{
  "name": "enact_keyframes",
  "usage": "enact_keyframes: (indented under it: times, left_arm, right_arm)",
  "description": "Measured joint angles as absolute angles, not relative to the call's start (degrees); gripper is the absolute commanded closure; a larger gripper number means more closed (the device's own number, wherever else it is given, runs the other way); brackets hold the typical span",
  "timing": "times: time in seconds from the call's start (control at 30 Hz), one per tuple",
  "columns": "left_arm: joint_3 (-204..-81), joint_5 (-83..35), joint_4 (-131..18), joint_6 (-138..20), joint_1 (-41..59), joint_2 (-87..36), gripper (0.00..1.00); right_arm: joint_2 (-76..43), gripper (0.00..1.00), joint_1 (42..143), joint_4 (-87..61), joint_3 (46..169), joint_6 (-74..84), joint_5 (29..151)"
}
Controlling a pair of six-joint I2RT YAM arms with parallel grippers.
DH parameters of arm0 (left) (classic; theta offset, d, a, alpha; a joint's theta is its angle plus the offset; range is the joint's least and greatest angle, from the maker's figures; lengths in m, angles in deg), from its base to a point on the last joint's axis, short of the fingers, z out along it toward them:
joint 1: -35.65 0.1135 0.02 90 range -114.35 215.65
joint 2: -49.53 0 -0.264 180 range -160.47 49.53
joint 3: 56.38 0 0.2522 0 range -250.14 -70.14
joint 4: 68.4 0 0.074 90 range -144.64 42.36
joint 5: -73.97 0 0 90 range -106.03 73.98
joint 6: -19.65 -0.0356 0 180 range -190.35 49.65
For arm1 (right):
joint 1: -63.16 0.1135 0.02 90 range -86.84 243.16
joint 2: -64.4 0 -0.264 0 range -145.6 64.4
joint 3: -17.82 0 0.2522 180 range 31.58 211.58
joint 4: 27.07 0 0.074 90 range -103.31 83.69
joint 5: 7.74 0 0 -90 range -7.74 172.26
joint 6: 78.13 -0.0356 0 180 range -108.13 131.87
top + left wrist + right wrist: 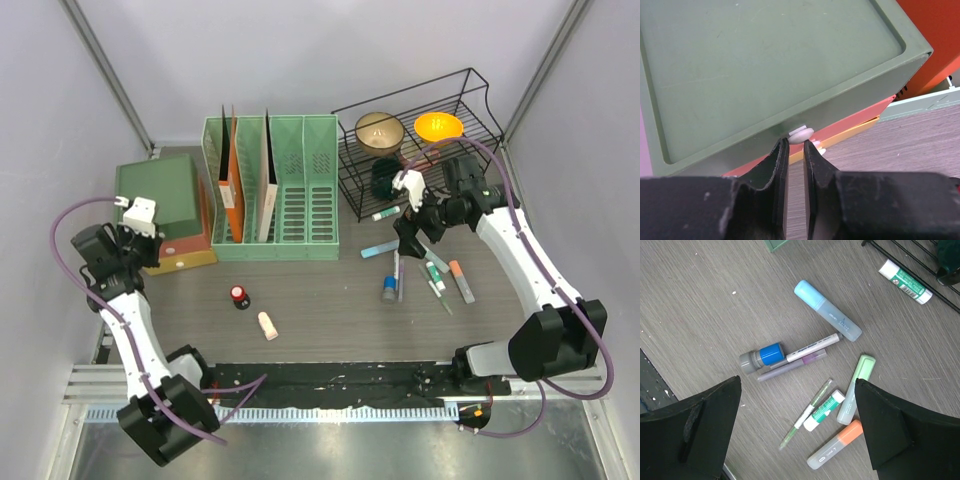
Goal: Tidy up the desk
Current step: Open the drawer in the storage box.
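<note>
The desk [330, 300] is a dark wood-grain top. At its left, my left gripper [152, 243] points at a stack of drawers: a green box [765, 65] on a red one [855, 120] and a yellow one [860, 131]. Its jaws [796, 144] are shut to a thin slit, with a white knob [801, 134] just past the tips. My right gripper [797, 385] hangs open over scattered pens: a blue highlighter [827, 311], a blue-capped glue stick [761, 356], a white pen [812, 346], a green highlighter [856, 387] and an orange highlighter [835, 445].
A green slotted file rack [290, 190] with folders stands at the back middle. At the back right, a black wire rack [420, 150] holds two bowls. A small red-capped bottle [240, 296] and a pink eraser [267, 325] lie front left. Another glue stick [904, 281] lies by the rack.
</note>
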State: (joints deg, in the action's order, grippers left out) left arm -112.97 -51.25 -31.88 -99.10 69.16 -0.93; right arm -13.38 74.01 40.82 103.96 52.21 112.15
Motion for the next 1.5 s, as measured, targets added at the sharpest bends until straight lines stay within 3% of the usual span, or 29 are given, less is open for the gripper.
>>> enact_keyframes:
  times: [0.2,0.3,0.37,0.4,0.6,0.73,1.23,1.5]
  left_arm:
    - [-115.97,-52.54,-32.45,-99.1,69.34,-6.39,0.99]
    - [-116.99,-52.91,-32.49,-99.32,69.38,-9.26,0.94]
    - [-117.72,-53.32,-31.86,-99.61,69.4,-10.89,0.84]
    - [-117.96,-53.5,-31.42,-99.76,69.4,-11.29,0.74]
    - [-118.09,-53.98,-29.45,-99.78,69.43,-9.41,0.43]
    - [-118.07,-53.59,-28.9,-97.14,69.43,-4.67,0.34]
    - [-117.91,-49.54,-27.96,-83.76,69.4,-0.32,0.31]
    - [-120.21,-46.29,-24.99,-75.8,69.34,3.4,0.33]
  right_arm:
    - [-13.62,0.01,74.1,40.78,103.61,52.21,112.15]
    - [-13.62,0.0,74.19,40.71,103.34,52.23,112.13]
    - [-13.64,0.0,74.3,40.74,102.97,52.23,112.13]
    - [-13.64,0.0,74.3,40.74,102.8,52.23,112.11]
    - [-14.4,0.01,74.3,40.69,101.66,52.25,111.93]
    - [-15.93,0.01,74.3,40.54,101.25,52.25,111.87]
    - [-17.05,0.0,75.04,40.76,102.45,50.51,111.15]
    - [-21.22,0.0,87.15,40.43,114.16,42.94,103.41]
